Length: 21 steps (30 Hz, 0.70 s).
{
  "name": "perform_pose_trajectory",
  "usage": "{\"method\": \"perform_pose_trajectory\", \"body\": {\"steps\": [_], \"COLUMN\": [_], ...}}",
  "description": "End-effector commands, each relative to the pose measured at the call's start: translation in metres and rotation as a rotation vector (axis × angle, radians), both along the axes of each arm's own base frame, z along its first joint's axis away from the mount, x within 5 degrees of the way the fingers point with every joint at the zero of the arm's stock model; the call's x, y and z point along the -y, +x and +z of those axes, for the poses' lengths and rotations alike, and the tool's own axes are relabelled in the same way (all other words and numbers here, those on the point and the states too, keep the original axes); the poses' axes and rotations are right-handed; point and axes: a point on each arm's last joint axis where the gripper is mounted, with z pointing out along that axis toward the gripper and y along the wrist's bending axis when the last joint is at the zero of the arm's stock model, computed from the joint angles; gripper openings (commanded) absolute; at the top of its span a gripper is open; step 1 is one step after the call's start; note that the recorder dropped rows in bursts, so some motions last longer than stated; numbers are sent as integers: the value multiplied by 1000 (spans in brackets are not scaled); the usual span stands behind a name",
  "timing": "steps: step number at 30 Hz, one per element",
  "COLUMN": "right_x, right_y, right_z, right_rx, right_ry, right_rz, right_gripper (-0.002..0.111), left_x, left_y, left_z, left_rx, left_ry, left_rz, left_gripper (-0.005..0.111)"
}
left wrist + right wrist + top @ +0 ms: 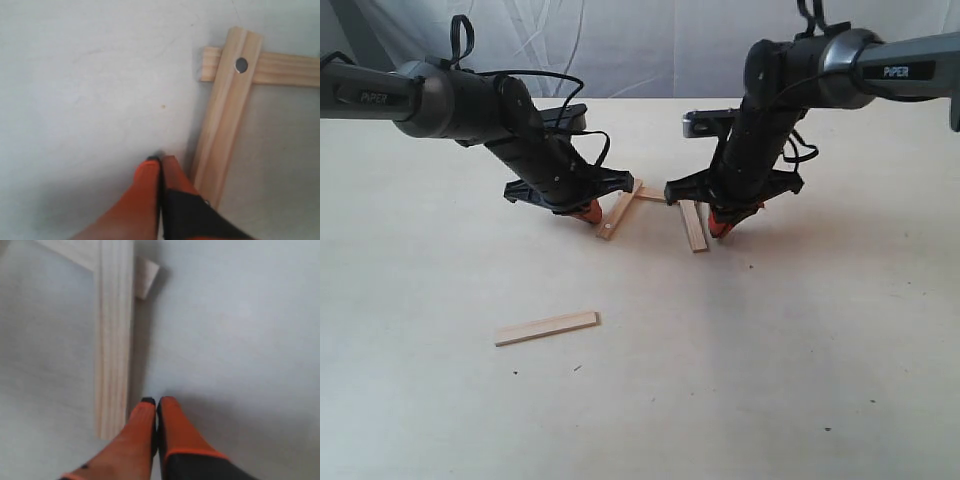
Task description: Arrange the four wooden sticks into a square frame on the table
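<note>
Three wooden sticks make a three-sided outline at the table's (800, 380) middle: a left stick (619, 210), a far stick (651, 194) and a right stick (694, 226). The fourth stick (547, 328) lies alone nearer the front left. My left gripper (588, 214) is shut and empty, tips on the table just outside the left stick (227, 115), which crosses over the far stick (285, 69). My right gripper (718, 226) is shut and empty, tips down beside the right stick (114, 335), on its outer side. That stick overlaps the far stick's end (145, 276).
A pale cloth backdrop (640, 40) hangs behind the table's far edge. Both black arms lean in over the middle from the left (470, 100) and the right (790, 90).
</note>
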Motion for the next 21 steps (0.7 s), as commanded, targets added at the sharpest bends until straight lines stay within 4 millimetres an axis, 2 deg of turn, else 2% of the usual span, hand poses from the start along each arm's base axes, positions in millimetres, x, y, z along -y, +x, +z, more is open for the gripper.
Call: {"method": "perform_pose_trajectory", "body": {"steps": [1,21], "right_x": [-8,-17], "right_y": [-3,-3], "right_z": [-9,-7], "right_rx": [-3,-19], "right_ry": [-9,87], "right_rz": [-4,-67], "right_gripper": [5,5], "left_x": [3,3], "left_y": [-7,-7], "left_z": [-12,-12], "left_rx": [-64,-69], "left_ry": [-6,0], "left_rz": [-39,-45], "left_gripper": [0,0]}}
